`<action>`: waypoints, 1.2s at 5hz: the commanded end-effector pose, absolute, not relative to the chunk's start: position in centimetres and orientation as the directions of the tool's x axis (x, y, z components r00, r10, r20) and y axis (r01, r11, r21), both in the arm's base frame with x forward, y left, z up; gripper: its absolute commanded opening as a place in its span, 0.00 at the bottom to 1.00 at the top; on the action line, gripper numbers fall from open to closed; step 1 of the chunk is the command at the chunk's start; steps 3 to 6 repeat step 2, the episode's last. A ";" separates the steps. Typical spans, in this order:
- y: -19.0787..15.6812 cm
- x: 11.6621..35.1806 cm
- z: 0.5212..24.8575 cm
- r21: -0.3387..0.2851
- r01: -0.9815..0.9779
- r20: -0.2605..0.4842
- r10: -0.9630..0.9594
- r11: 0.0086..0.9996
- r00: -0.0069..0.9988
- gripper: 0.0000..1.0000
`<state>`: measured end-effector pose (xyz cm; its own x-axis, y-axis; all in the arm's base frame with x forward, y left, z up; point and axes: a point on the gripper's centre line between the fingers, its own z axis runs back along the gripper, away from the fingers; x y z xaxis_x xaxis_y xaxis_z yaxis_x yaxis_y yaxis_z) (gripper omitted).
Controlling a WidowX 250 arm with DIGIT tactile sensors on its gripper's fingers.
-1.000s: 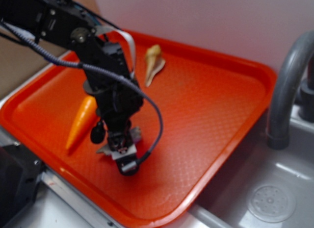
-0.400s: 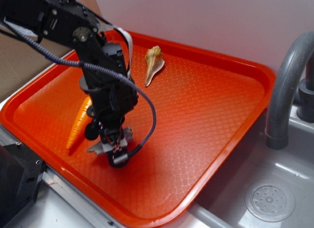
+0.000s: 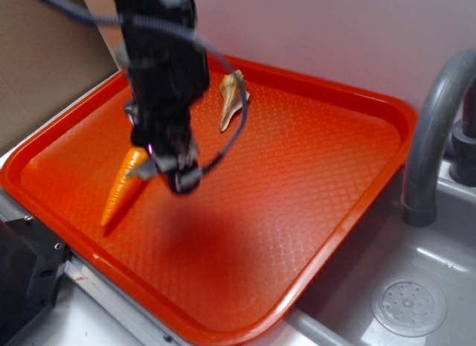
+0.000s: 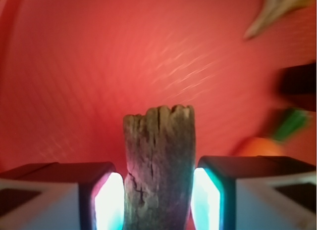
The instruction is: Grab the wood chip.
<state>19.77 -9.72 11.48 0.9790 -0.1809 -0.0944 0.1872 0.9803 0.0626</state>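
I see the gripper [image 4: 158, 200] closed on the wood chip [image 4: 159, 165]: in the wrist view the grey-brown sliver stands between the two pads [image 4: 108, 200], and it seems that both pads touch its long sides, with the jagged end pointing out beyond them. In the exterior view the gripper [image 3: 172, 167] hangs above the orange tray [image 3: 320, 175], clear of the floor of the tray, with a dark shadow below it, so I judge that the chip [image 3: 149, 170] is lifted and the grab is nearly complete. To do this step well, I think the jaws must keep firm pressure, because the chip is thin and rough and it could turn or slip out if the grip becomes loose. I would rise straight up and slowly, without tilting the wrist. For free room, the toy carrot [image 3: 123, 188] lies just beside the gripper on the left of the picture, and the seashell [image 3: 232, 99] is behind it near the far rim. The middle and the right part of the tray are open. The grey faucet [image 3: 439, 123] and the sink [image 3: 416, 286] are well apart on the right.
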 end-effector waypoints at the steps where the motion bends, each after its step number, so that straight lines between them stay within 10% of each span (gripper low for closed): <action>1: -7.7 20.8 20.0 -0.031 -0.016 0.072 0.018 0.999 0.997 0.00; 6: -7.1 21.5 20.3 -0.055 -0.042 0.055 0.045 0.998 0.997 0.00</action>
